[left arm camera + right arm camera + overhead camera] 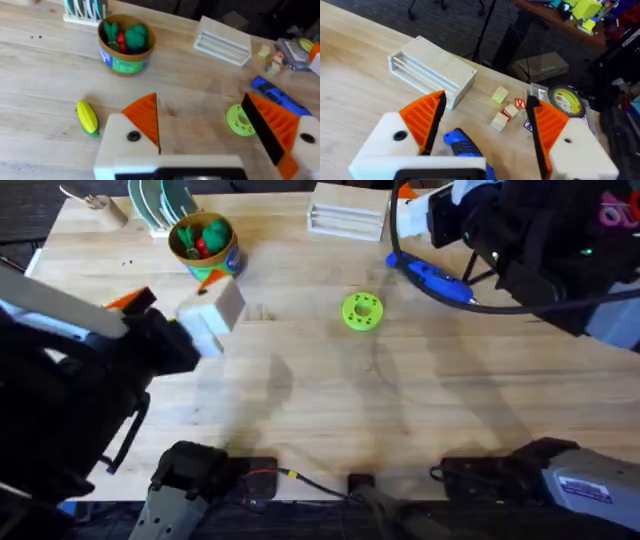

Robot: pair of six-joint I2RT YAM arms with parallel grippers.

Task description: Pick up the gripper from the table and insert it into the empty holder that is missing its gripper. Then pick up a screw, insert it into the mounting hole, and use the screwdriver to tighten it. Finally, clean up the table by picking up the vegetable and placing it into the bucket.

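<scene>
Both grippers (202, 130) (485, 130) have chunky white finger bases, orange ribbed pads, one black screw each, on black arms.

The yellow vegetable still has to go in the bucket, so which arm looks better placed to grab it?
The left. Its wrist view shows the vegetable lying close before its open fingers, with the bucket just beyond. The right arm's gripper hangs over the blue screwdriver at the far right.

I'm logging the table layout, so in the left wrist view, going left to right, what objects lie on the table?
Vegetable → bucket → wooden box → green disc → screwdriver.
</scene>
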